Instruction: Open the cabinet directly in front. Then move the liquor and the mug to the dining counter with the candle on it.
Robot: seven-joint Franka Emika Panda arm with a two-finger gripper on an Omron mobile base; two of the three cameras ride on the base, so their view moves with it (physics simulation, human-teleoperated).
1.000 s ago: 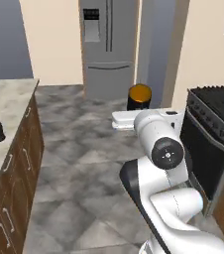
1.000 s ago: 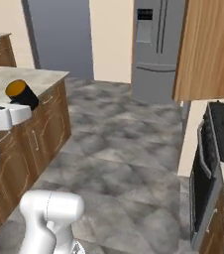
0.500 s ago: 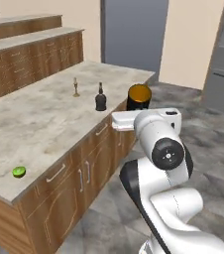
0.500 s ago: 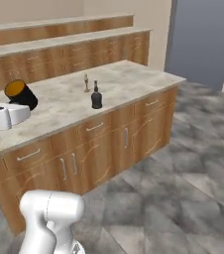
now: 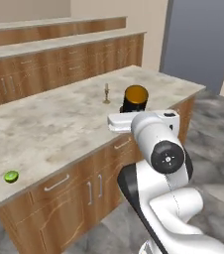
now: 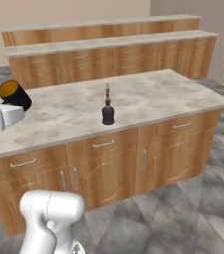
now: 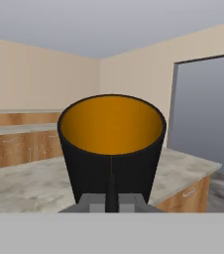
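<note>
My gripper [image 7: 112, 197] is shut on the black mug [image 7: 111, 144] with its yellow-orange inside. The mug [image 5: 135, 97] hangs tilted above the near edge of the dining counter [image 5: 59, 124], at the end of my white hand. From the right base view the mug [image 6: 15, 94] is over the counter's left part. The near-black liquor [image 6: 108, 113] stands upright on the marble top [image 6: 148, 99], just in front of the brass candle [image 6: 107, 92]. The candle [image 5: 106, 94] sits left of the mug. The cabinet is out of view.
A small green lime [image 5: 11, 176] lies near the counter's left front edge. Two stepped wood-fronted wall counters [image 6: 109, 54] run behind the island. A grey doorway [image 5: 203, 44] is at the right. Grey stone floor [image 6: 183, 208] lies open in front of the island's drawers.
The whole scene has swung with the base: fridge and stove have gone, and the island with liquor and candle now fills the views, closer. The mug stayed in the gripper.
</note>
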